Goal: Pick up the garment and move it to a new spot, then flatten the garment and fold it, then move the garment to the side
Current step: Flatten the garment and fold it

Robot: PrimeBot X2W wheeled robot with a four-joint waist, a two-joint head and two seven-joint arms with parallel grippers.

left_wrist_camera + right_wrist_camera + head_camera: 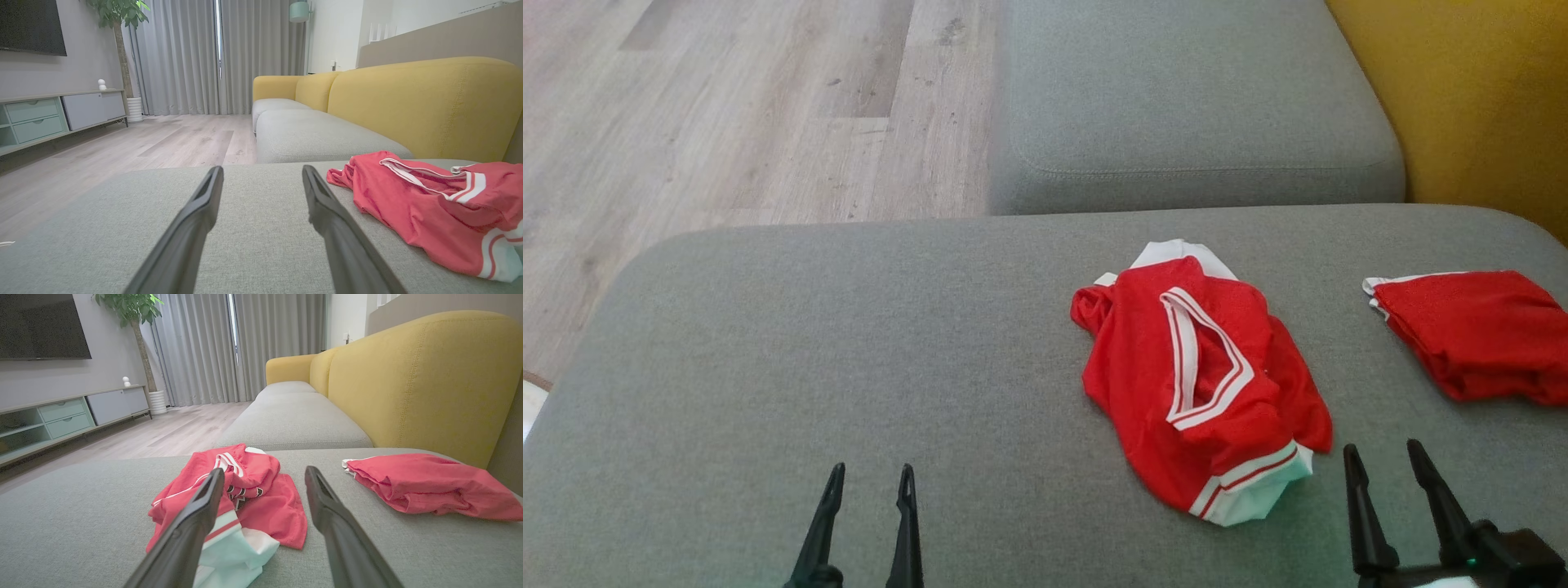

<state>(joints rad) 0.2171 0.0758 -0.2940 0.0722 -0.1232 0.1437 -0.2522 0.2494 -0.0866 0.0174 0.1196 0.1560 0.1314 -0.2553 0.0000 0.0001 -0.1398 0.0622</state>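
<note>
Fingers (821, 523) of the left gripper (872, 469) are spread apart with nothing between them. They are two long, dark, tapered blades over the near-left part of the seat cushion (849, 343). Fingers (1361, 506) of the right gripper (1382, 447) are likewise spread and hold nothing, over the cushion's near-right part. Count: two grippers, four fingers.

1. Seat cushion: grey woven fabric with a fine, even weave, broad and flat, with rounded corners. It is the reference surface for all positions below.
2. Floor (727, 122): pale wood-grain planks, beyond the cushion's far-left edge.
3. Second cushion (1176, 98): the same grey weave, with a stitched seam along its front edge. It abuts the seat cushion's far edge. Count: three grey cushions.
4. Backrest (1462, 98): yellow upholstery, smooth and padded, rising along the seat cushion's right side.
5. Garment (1143, 384): red, thin, slightly glossy fabric, crumpled into an irregular heap. It lies on the seat cushion's right half, toward the far edge. A white ribbed V-neck band with red stripes lies uppermost, and a white striped hem band points toward the near edge. In the head view the right gripper's fingertips stand just beside that hem, apart from it.
6. Folded garment (1478, 335): the same red fabric with a white edge, in a compact, roughly rectangular stack at the seat cushion's right edge. Count: two red garments.
</note>
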